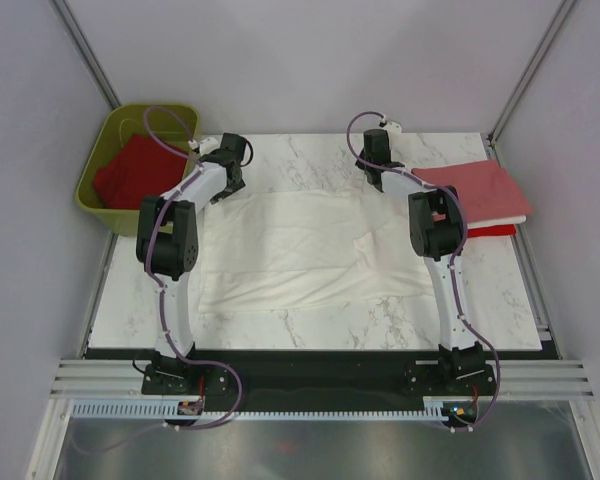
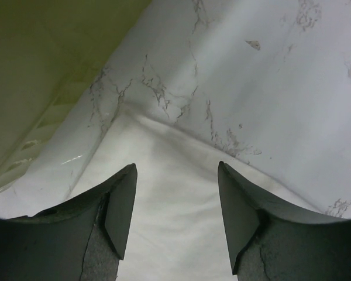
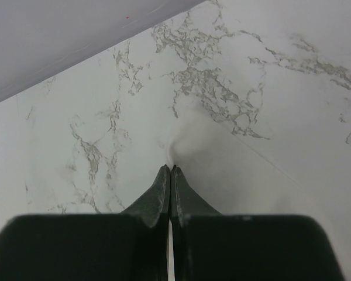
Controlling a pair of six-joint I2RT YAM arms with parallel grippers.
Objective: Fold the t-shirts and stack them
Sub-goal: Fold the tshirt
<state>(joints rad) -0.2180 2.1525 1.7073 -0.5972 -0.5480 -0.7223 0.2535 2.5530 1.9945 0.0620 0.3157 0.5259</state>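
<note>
A white t-shirt [image 1: 300, 250] lies spread flat on the marble table. My left gripper [image 1: 223, 192] is at its far left corner. In the left wrist view that gripper [image 2: 176, 170] stands open, with the shirt's corner [image 2: 164, 199] lying between and below the fingers. My right gripper [image 1: 380, 184] is at the shirt's far right corner. In the right wrist view it [image 3: 171, 168] is shut, and a small ridge of white cloth [image 3: 190, 140] is drawn up into the tips. A red t-shirt [image 1: 132, 172] lies in the tub. A folded salmon pink t-shirt [image 1: 475, 190] rests on a red one [image 1: 492, 231] at the right.
The olive-green tub [image 1: 90, 192] stands on the table's far left corner, and its wall [image 2: 41, 64] shows close beside my left gripper. Grey enclosure walls stand on three sides. The stack at the right reaches the table's right edge.
</note>
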